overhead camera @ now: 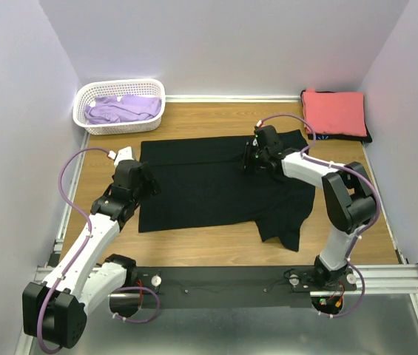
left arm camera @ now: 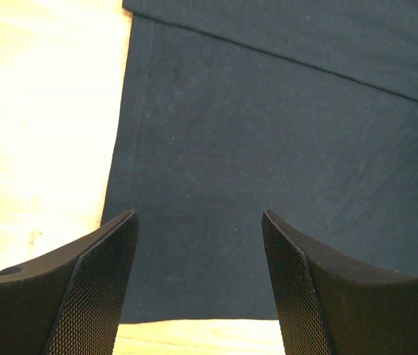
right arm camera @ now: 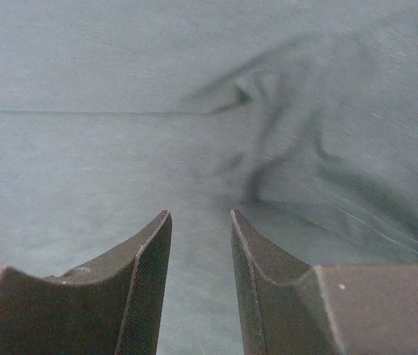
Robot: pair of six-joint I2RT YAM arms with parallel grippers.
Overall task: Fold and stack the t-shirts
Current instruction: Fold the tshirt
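Observation:
A plain black t-shirt (overhead camera: 216, 185) lies spread flat across the middle of the table, one sleeve hanging toward the near right. My left gripper (overhead camera: 148, 185) hovers over the shirt's left edge, open, with only cloth (left arm camera: 268, 148) and bare wood below its fingers (left arm camera: 105, 281). My right gripper (overhead camera: 253, 159) sits low over the upper right part of the shirt. Its jaws (right arm camera: 200, 214) stand a little apart with nothing between them, just short of a patch of wrinkles (right arm camera: 268, 148). A folded coral-red t-shirt (overhead camera: 334, 112) rests on a dark one (overhead camera: 366, 137) at the back right.
A white lattice basket (overhead camera: 90, 92) at the back left holds a crumpled lavender t-shirt (overhead camera: 123, 109). Walls close in the table on the left, back and right. A metal rail (overhead camera: 223, 285) runs along the near edge with both arm bases on it.

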